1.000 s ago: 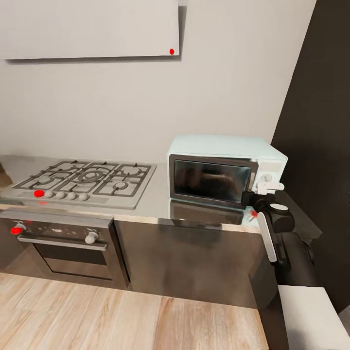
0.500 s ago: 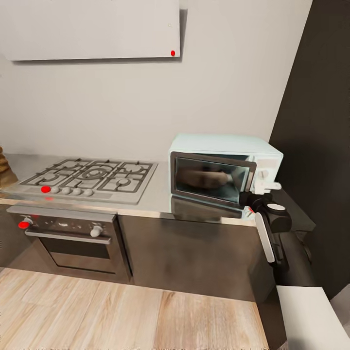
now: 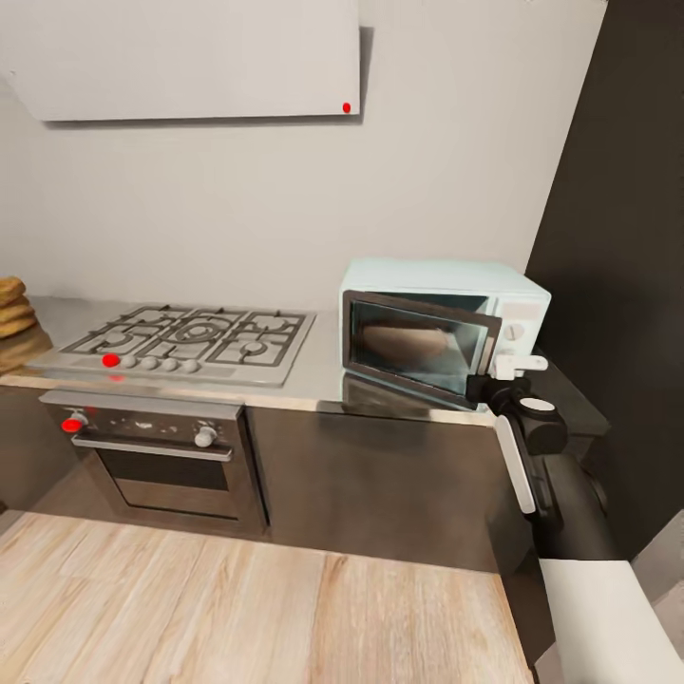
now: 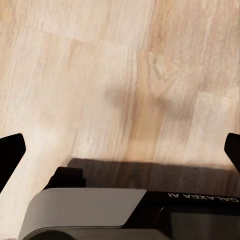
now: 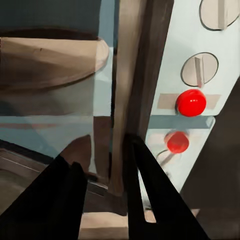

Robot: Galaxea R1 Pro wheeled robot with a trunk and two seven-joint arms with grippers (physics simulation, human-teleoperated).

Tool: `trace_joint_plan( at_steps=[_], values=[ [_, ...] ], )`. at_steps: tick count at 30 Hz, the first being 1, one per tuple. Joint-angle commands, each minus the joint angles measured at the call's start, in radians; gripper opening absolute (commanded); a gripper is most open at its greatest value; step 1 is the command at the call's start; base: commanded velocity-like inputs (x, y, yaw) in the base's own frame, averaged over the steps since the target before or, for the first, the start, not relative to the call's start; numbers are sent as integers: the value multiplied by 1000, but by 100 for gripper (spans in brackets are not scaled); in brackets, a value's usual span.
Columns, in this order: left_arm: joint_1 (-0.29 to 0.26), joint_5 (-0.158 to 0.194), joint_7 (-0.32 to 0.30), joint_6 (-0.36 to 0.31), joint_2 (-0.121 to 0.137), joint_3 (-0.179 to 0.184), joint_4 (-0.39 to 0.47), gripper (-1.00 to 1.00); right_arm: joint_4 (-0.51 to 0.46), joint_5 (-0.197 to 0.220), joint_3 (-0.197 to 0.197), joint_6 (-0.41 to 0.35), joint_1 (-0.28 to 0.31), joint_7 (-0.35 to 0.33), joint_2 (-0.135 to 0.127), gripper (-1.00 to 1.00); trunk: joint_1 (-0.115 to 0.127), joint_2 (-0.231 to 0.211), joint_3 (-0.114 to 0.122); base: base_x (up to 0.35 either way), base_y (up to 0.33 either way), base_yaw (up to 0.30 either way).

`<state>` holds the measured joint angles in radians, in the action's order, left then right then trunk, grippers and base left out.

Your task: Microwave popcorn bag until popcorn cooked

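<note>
The step in hand is opening the microwave (image 3: 442, 323), which sits on the grey worktop (image 3: 323, 380) just to the right of the gas hob (image 3: 190, 340). Its dark glass door (image 3: 418, 347) stands partly ajar, swung out on the side nearest the knobs. The right gripper (image 3: 494, 385) is at that free edge; in the right wrist view its black fingers (image 5: 150, 195) straddle the door's grey frame (image 5: 132, 95), clamped on it as far as I can judge. The left gripper (image 4: 120, 150) hangs over the plank floor (image 4: 100, 75) with its fingers spread wide and nothing between them.

The microwave's long axis runs along the wall, and its door faces out into the room.

The popcorn bag cannot be placed with certainty. A golden-brown ribbed shape (image 3: 14, 304) at the worktop's far left, beyond the hob, may be it.

Next, I judge, the door must swing fully clear before the bag is fetched.
</note>
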<state>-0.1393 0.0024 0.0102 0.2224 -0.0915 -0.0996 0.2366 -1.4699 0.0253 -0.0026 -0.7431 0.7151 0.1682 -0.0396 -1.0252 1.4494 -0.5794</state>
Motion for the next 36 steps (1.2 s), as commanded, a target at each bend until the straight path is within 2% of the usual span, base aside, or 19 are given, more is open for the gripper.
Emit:
trace_joint_plan(
  at_steps=[1,22,23,36],
  values=[
    [0,0,0,3,-1,-5,0,100,-1,-36,-28,-10,1,2,0,-100,0,1,-1,-46,25,0],
    [0,-1,0,3,-1,-3,0,100,-1,-36,-27,-10,-1,2,-1,-100,0,1,-1,-111,3,0],
    [0,-1,0,3,-1,-3,0,100,-1,-36,-26,-9,-2,2,0,100,0,1,-1,-6,0,0],
    [0,-1,-1,3,-1,-3,0,100,-1,-36,-25,-9,-2,2,0,100,0,1,-1,-89,0,0]
  ],
)
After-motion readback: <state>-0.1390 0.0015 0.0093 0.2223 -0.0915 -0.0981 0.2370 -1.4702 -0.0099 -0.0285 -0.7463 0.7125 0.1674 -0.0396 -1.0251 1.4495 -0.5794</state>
